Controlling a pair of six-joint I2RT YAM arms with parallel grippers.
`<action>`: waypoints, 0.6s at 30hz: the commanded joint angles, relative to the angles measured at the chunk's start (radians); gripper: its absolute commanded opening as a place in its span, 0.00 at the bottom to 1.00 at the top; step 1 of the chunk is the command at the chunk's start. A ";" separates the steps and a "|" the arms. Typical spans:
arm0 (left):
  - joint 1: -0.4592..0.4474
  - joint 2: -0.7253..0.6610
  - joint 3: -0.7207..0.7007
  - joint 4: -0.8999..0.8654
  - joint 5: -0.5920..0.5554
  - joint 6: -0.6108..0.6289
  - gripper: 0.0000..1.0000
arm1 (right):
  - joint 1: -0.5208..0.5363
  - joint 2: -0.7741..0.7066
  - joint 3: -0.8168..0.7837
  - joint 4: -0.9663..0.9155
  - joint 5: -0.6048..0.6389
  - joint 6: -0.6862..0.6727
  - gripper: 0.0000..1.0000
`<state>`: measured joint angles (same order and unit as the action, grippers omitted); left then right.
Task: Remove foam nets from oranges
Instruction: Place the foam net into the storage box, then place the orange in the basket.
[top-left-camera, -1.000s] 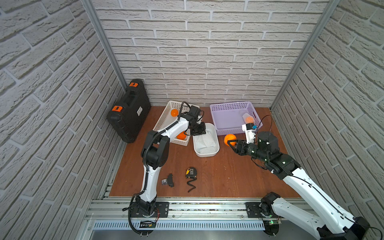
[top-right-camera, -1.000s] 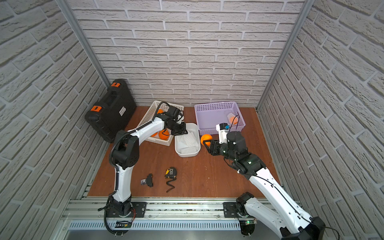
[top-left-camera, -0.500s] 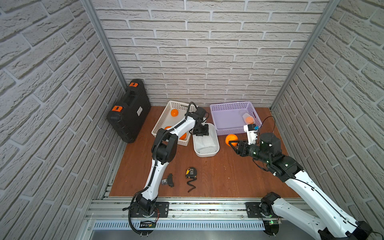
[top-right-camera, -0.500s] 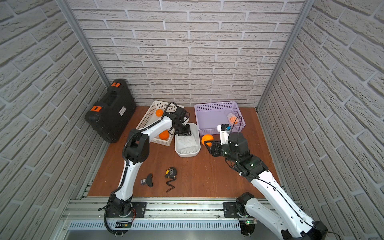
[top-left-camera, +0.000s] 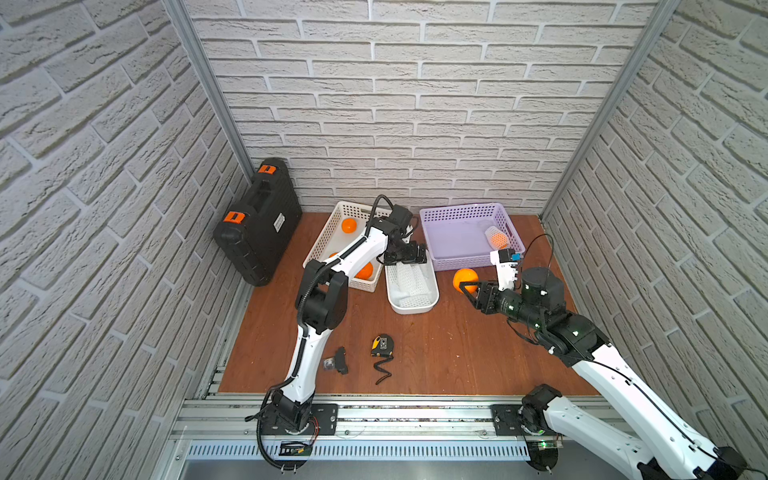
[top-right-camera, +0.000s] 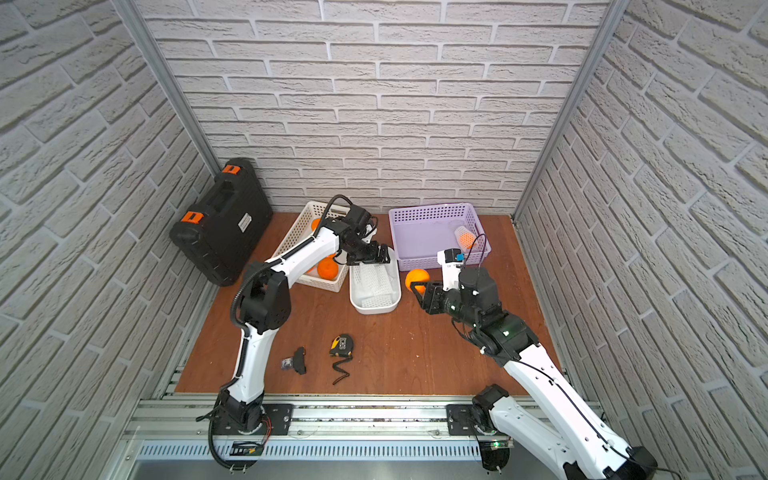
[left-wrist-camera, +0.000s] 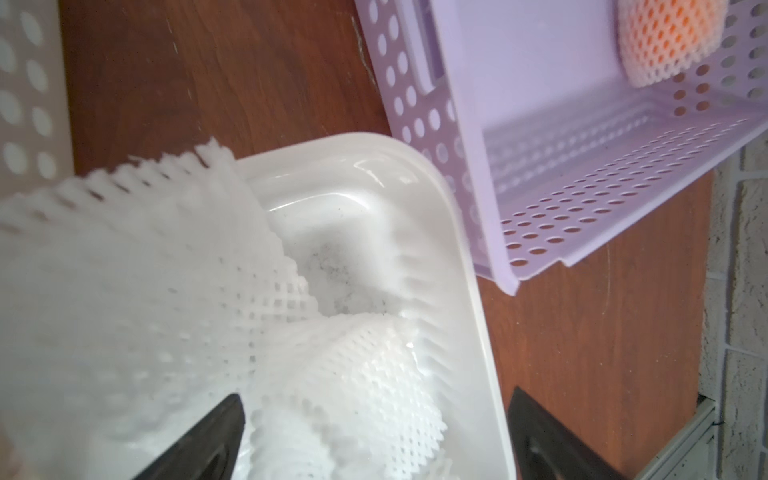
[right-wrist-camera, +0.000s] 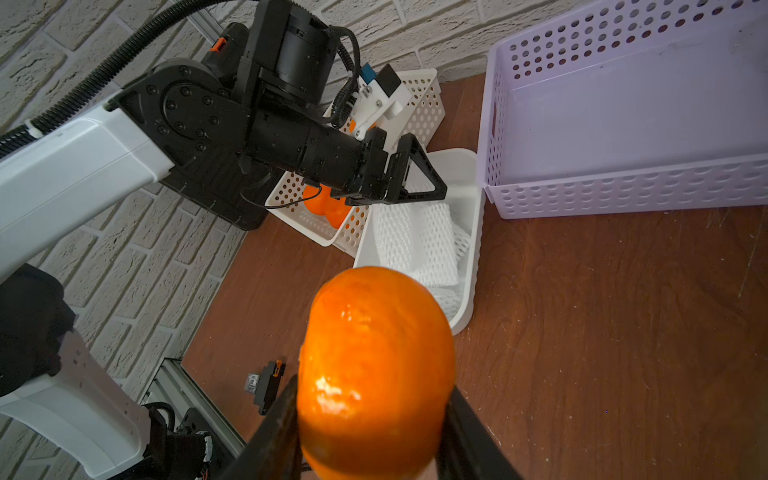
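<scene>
- Left gripper (top-left-camera: 409, 257): jaws spread wide with nothing between them, hovering over the far end of the oblong white plastic tub (top-left-camera: 432, 300).
- White foam mesh nets (top-left-camera: 409, 279): several lie loose in that tub. In the left wrist view one net is blurred close to the lens, beside a finger (left-wrist-camera: 199, 440); I cannot tell whether it touches.
- Right gripper (top-left-camera: 468, 288): partly closed, clamped on a bare round orange (right-wrist-camera: 376, 353), one finger on each side. The fruit is held above the brown wooden table (top-left-camera: 436, 353), just in front of the purple perforated basket (top-left-camera: 469, 262).
- One orange in its foam net (top-left-camera: 496, 237) lies in the purple basket's right end, toward the near side.
- The white perforated basket (top-left-camera: 328, 232), left of the tub, holds more bare oranges (top-left-camera: 349, 225).
</scene>
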<state>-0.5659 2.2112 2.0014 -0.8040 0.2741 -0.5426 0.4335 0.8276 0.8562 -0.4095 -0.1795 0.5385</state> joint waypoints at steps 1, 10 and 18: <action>-0.015 -0.046 -0.003 -0.039 -0.030 0.007 0.98 | -0.005 -0.018 -0.009 0.006 0.016 0.003 0.41; -0.031 -0.115 -0.013 -0.041 -0.075 0.007 0.98 | -0.004 -0.016 -0.018 0.009 0.013 0.006 0.41; -0.028 -0.281 -0.047 0.017 -0.172 -0.008 0.98 | -0.003 0.022 -0.015 0.050 -0.029 0.014 0.41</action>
<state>-0.5922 2.0361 1.9766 -0.8280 0.1738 -0.5442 0.4335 0.8333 0.8505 -0.4099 -0.1837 0.5430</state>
